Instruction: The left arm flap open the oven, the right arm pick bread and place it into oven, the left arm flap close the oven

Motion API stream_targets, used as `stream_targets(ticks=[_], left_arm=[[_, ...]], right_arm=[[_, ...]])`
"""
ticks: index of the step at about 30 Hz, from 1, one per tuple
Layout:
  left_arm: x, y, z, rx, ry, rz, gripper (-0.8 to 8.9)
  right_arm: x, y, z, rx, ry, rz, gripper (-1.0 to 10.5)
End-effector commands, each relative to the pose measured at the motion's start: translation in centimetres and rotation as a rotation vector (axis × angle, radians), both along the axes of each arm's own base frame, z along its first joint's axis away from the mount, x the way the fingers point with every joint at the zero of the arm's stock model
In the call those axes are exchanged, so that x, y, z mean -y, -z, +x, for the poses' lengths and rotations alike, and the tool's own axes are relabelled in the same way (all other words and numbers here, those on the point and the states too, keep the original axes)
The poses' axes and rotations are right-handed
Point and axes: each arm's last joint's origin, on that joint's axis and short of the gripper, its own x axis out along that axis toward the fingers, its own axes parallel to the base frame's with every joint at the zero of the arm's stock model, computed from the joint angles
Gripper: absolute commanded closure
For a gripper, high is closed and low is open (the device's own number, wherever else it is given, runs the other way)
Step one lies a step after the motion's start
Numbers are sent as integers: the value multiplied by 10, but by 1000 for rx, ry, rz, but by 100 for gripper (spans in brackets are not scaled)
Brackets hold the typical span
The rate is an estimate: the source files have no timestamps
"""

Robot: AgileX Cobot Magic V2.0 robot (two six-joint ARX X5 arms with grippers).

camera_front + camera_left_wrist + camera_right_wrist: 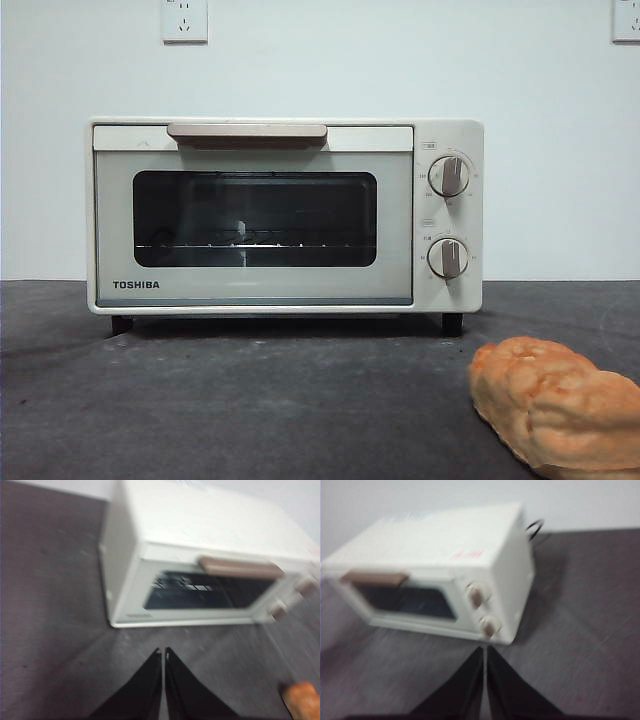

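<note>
1. Nothing in the task looks done: the oven [285,215] stands on the dark table [250,410] with its door shut and the beige handle [247,133] flat against the top of the door.
2. The bread [560,405] lies on the table in front of the oven, off toward the side with the two knobs [449,176], well apart from it and not held.
3. The left gripper [163,653] hangs above the table in front of the oven with its jaws together and nothing between them; it is clear of the handle.
4. The right gripper [484,651] also has its jaws together and empty, hanging near the knob end of the oven.
5. What is left, as I judge it: opening the door, carrying the bread in, and shutting the door.
6. Both wrist views are blurred. The bread is cut off at the front view's edge. Neither arm shows in the front view. Through the dark glass only a wire rack [240,243] is faintly visible.
</note>
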Motion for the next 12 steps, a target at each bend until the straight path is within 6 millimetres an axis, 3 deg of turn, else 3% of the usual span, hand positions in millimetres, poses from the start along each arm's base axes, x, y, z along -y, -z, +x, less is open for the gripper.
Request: stream_targets(ticks=[1, 12], left_arm=[[2, -10, 4, -9, 87, 64, 798], [5, -19, 6, -80, 180, 108, 798]], right_arm=[[-2, -8, 4, -15, -85, -67, 940], [-11, -4, 8, -217, -241, -113, 940]])
